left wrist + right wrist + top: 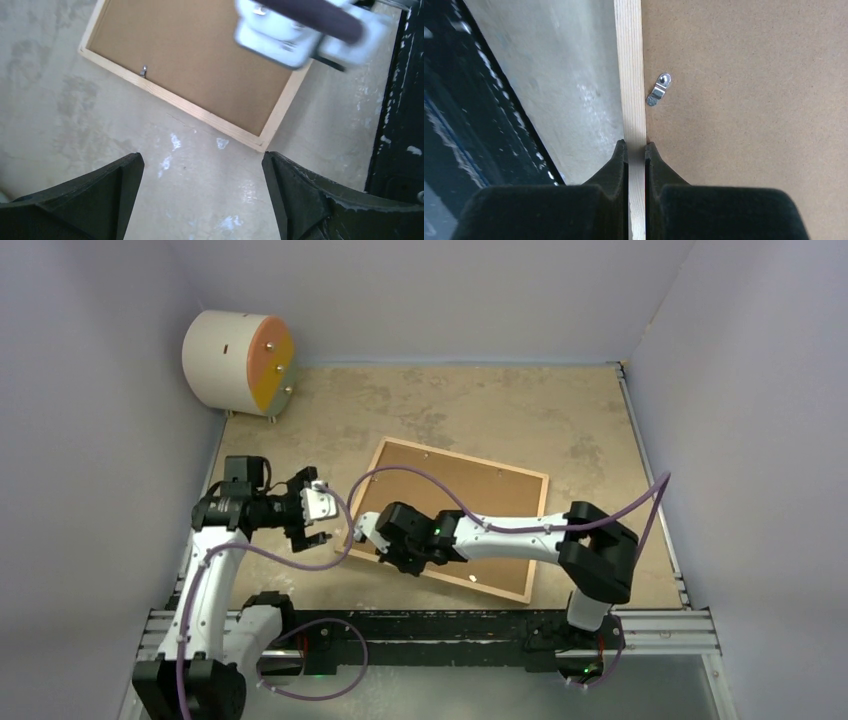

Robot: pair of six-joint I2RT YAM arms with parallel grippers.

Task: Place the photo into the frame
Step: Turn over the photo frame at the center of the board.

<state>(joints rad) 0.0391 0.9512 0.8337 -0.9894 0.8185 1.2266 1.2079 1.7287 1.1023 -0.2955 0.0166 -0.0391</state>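
Right gripper (636, 147) pinches one rail of the thin light-wood rectangular frame (629, 60), lower centre; rail runs straight ahead between jaws. Frame lies brown fibreboard backing (749, 100) up, mid-picture overhead. Left gripper (318, 516) open, just left. Photo unseen.

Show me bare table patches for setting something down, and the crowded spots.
Free: the far strip between the frame and the back wall, right of the cylinder; a narrower strip right of the frame. Crowded: the frame's near-left corner, where the right gripper pinches its rim and the open left gripper hovers.
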